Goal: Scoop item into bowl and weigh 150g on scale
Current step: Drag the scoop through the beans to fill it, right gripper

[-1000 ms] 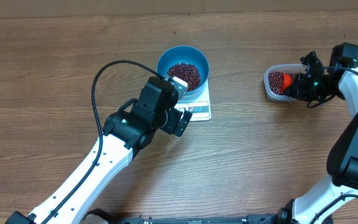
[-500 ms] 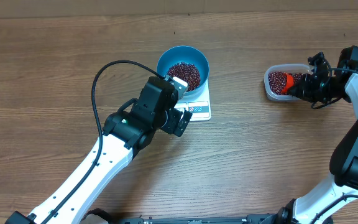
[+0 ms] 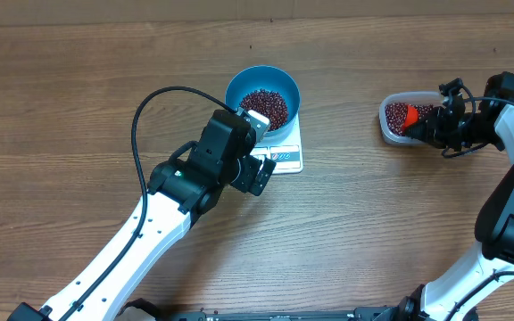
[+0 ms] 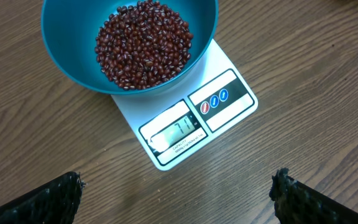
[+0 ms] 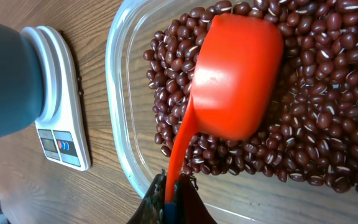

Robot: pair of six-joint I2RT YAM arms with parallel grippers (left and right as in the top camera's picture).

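The blue bowl (image 3: pixel 231 93) (image 4: pixel 67 37) stands on the white scale (image 3: pixel 287 159) (image 4: pixel 219 102), whose display reads 71. A heap of dark red beans (image 3: pixel 264 107) (image 4: pixel 143 42) lies in the bowl. My left gripper (image 4: pixel 178 183) hovers open over the bare table just in front of the scale, with nothing between its fingers. At the right, my right gripper (image 3: pixel 431 126) (image 5: pixel 174 186) is shut on the handle of an orange scoop (image 3: pixel 410 116) (image 5: pixel 238 74). The scoop's cup rests on more beans (image 5: pixel 328 106) inside the clear tub (image 3: pixel 385 129) (image 5: pixel 113 93).
In the right wrist view the scale (image 5: pixel 61 124) and the bowl (image 5: pixel 5 81) stand to the tub's left, with a strip of bare wood between them. The left arm's black cable (image 3: pixel 141 116) loops above the table to the bowl's left.
The right wrist has shifted slightly to the right, with the scoop still in the tub. The left arm, bowl and scale have not moved.
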